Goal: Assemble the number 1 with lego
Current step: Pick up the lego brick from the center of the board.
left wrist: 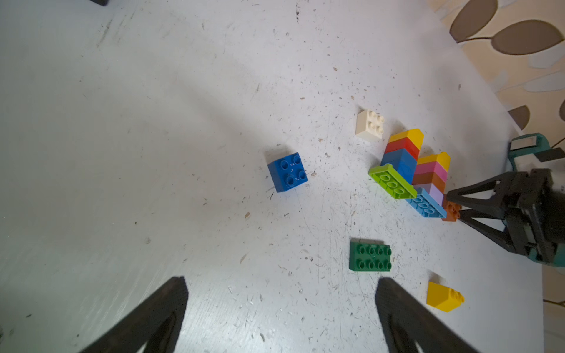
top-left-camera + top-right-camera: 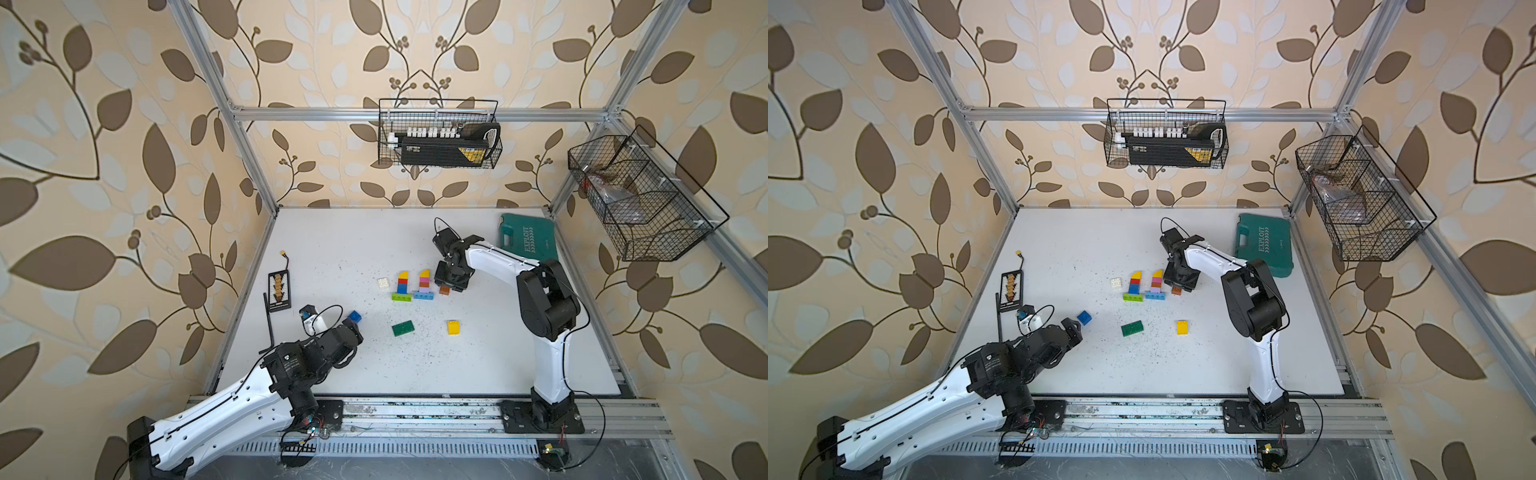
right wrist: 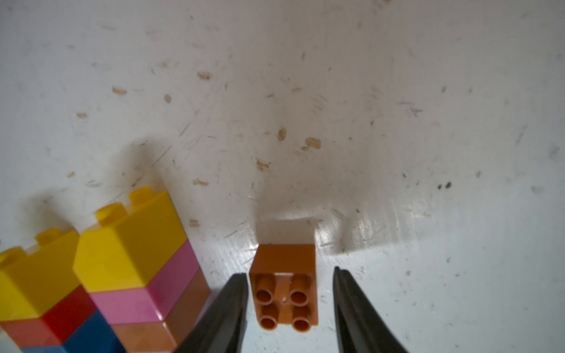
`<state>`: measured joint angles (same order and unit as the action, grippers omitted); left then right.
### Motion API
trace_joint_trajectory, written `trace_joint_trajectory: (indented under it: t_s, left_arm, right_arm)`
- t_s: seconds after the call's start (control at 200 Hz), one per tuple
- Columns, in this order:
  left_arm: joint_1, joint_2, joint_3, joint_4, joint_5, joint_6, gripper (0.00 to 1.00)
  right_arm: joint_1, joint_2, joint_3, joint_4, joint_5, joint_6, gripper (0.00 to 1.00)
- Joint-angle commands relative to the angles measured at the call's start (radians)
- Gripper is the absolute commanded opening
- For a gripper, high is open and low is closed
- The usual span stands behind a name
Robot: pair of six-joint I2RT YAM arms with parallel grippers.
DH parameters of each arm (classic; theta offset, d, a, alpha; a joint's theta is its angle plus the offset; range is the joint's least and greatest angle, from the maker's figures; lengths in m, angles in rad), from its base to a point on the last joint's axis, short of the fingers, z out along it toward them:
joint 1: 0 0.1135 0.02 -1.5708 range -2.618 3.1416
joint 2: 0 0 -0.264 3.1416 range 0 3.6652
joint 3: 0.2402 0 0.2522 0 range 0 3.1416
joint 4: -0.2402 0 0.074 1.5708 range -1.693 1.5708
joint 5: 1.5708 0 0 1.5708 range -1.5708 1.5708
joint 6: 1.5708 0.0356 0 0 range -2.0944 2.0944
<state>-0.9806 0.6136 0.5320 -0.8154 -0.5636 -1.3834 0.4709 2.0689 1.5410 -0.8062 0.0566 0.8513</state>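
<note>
Right arm: the right gripper point(image 3: 289, 272) is lowered over the small brown square studded plastic brick point(image 3: 285, 262). Its jaws straddle the brick. One black finger point(image 3: 232, 305) sits right at the brick's side; whether it touches, we cannot tell. The other finger stands off with a visible gap, so the brick is not clamped. The brick rests on the scuffed white table surface point(image 2: 332, 249) near the middle, its studs facing the wrist camera.

Just beside it, toward the left edge, two brick stacks lie on their sides. The nearer stack point(image 2: 424, 283) is a light-blue long base, then lilac, brown, pink and a yellow sloped cap. The next stack point(image 2: 402, 283) is a lime long base, then blue, red and a yellow sloped cap.

We note four loose pieces:
- a white square brick point(image 2: 383, 284) beside the lime-based stack
- a dark green long brick point(image 2: 402, 328) and a yellow sloped brick point(image 2: 453, 327), both toward the near edge
- a blue square brick point(image 2: 354, 316) toward the left edge

Left arm: the left gripper point(image 1: 281, 280) hangs near the blue square brick, spread wide and holding nothing.

A large teal plastic tool case point(image 2: 528, 237) lies at the far right corner.
</note>
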Motion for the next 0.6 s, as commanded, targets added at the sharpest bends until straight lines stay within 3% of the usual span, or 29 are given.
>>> trace_joint_trajectory:
  t_s: [0.0, 0.2, 0.275, 0.365, 0.595]
  left_arm:
    - [0.015, -0.021, 0.01, 0.009, -0.032, 0.02, 0.99]
    - [0.015, -0.013, 0.01, 0.01, -0.03, 0.02, 0.99]
    - [0.015, -0.005, 0.016, 0.007, -0.03, 0.017, 0.99]
    - [0.015, 0.004, 0.02, 0.004, -0.029, 0.016, 0.99]
    - [0.016, 0.008, 0.022, -0.006, -0.027, 0.001, 0.99]
  right_arm:
    - [-0.001, 0.016, 0.007, -0.044, 0.026, -0.023, 0.4]
    - [-0.001, -0.024, -0.045, -0.04, 0.024, -0.034, 0.34]
    - [0.0, -0.055, -0.063, -0.036, 0.008, -0.034, 0.23]
    - [0.014, -0.107, -0.089, -0.029, -0.017, -0.031, 0.19]
    - [0.193, -0.217, -0.093, -0.129, 0.091, -0.049, 0.15]
